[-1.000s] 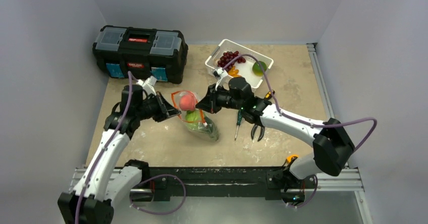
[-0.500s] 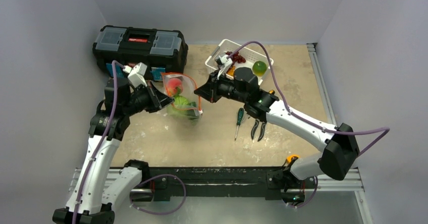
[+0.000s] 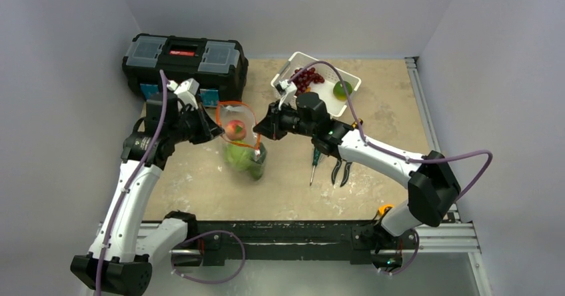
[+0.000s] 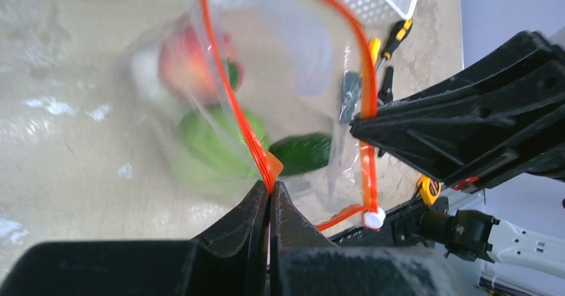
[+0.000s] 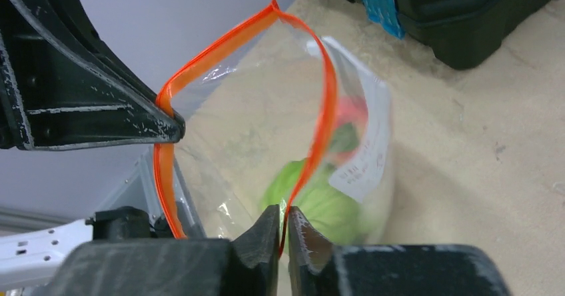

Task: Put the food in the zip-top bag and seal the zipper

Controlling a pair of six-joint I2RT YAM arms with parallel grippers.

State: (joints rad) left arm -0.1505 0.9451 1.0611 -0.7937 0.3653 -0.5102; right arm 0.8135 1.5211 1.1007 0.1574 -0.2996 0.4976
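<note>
Left gripper [image 4: 269, 191] pinched tight on middle of one zipper [image 4: 365, 76] strip; right gripper [image 5: 283, 216] clamped on opposite strip. Zip-top bag [image 4: 300, 49] between them, mouth open. Inside: peach [image 4: 190, 59], cabbage [image 4: 213, 139], cucumber [image 4: 303, 153], all blurred. Bag label [image 5: 363, 166] print unreadable. Toolbox [image 3: 183, 59] red label too small to read.

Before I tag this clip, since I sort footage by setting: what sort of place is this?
Probably a robotics lab test cell: two robot arms bolted to a rail at the table's edge, plain grey walls on three sides, plus a toolbox, a fruit basket and a zip-top bag.
</note>
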